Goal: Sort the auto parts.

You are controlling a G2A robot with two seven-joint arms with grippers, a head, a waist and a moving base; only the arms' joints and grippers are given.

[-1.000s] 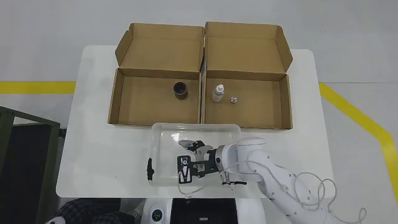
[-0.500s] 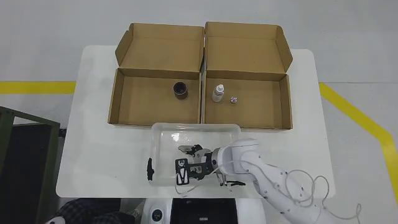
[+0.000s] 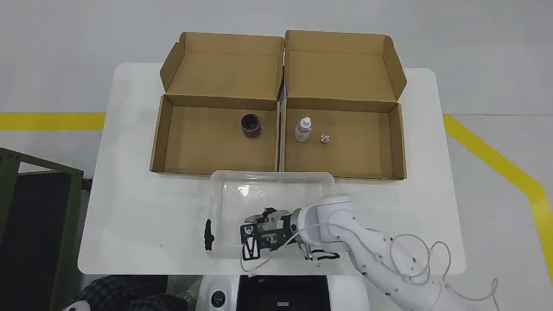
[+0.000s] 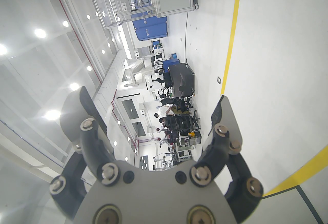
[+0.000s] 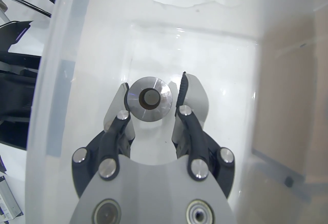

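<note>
The right gripper (image 5: 154,81) sits low inside the clear plastic tray (image 3: 272,174) at the near edge of the white counter (image 3: 130,181). Its fingers are apart, straddling a round silver metal part with a centre hole (image 5: 150,99) that lies on the tray floor. One finger touches the part and the other is just beside it. The left gripper (image 4: 153,95) is off the counter with its fingers spread wide and nothing between them. Two open cardboard boxes (image 3: 216,138) stand side by side beyond the tray.

The left gripper (image 4: 153,100) is seen with jaws spread wide apart. A yellow floor line (image 4: 232,30) is observed beyond it.
</note>
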